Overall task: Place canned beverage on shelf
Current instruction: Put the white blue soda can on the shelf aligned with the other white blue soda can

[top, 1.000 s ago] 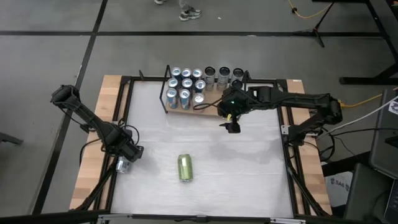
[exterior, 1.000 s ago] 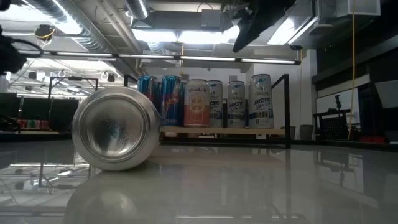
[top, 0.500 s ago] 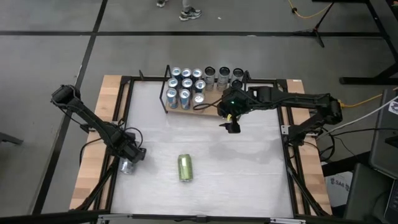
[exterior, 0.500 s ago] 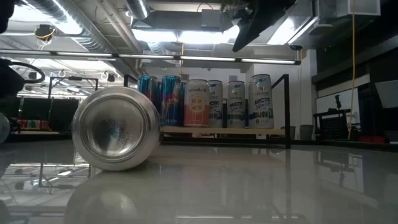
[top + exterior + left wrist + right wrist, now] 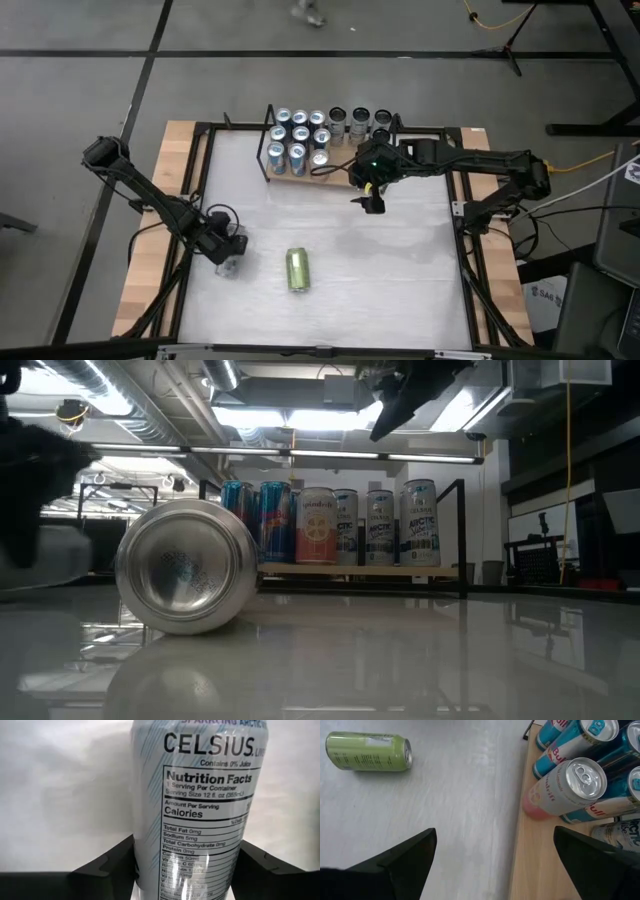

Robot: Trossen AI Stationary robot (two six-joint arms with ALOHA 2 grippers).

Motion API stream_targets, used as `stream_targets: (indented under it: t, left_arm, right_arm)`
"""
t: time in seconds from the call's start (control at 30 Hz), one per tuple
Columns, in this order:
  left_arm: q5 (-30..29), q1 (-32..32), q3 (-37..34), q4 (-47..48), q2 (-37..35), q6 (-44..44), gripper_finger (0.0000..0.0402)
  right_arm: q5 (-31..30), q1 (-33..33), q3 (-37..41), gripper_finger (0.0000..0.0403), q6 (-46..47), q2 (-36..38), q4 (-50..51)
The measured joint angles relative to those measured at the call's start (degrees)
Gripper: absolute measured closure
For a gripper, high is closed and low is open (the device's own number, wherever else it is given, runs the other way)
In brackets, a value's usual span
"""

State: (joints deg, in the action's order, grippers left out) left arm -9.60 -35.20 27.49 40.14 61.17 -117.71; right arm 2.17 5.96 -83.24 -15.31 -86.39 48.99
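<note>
Left gripper point(image 5: 229, 256) has slid toward the green can point(image 5: 298, 269), your fingers point(image 5: 105, 865) narrowing onto a white can point(image 5: 200, 805) between them. That's your next can for the shelf point(image 5: 335, 172); right gripper point(image 5: 372, 203) hangs wide up by the shelved cans.

you get even, bright overhead light here, and the white worktop point(image 5: 400, 270) shows only faint, soft shadows under the arms in the high view. in the low view the ceiling lights point(image 5: 300, 415) burn out to white glare, and the glossy worktop mirrors them in pale streaks. the left hand point(image 5: 35, 510) at that picture's edge is a dark smear of blur, while the lying can's silver base point(image 5: 185, 567) close to the lens is a little soft. your left wrist view is sharp enough to read the print on the white can point(image 5: 200, 810)
</note>
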Motion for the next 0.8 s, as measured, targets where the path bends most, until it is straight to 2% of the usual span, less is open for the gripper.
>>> stream_targets:
  t: [0.17, 0.33, 0.53, 0.67, 0.8]
  left_arm:
    - [-8.0, 1.4, 0.0, -10.7, 0.0, 9.9, 0.0168]
    - [-13.6, 5.3, 0.0, -26.7, 0.0, 23.8, 0.0165]
    - [-12.8, 11.5, 0.0, -47.0, 0.0, 44.8, 0.0163]
    - [-10.8, 15.7, 0.0, -58.6, 0.0, 56.5, 0.0163]
    - [-9.4, 19.1, 0.0, -64.5, 0.0, 65.2, 0.0162]
  right_arm:
    - [2.0, 0.0, 0.0, 0.0013, 0.0, 0.0, -0.3]
    - [9.3, 0.0, 0.0, 0.0013, 0.0, 0.0, -4.3]
    - [17.9, 0.0, 0.0, 0.0013, 0.0, 0.0, -12.3]
    - [20.0, 0.0, 0.0, 0.0013, 0.0, 0.0, -18.1]
    - [21.0, 0.0, 0.0, 0.0013, 0.0, 0.0, -23.6]
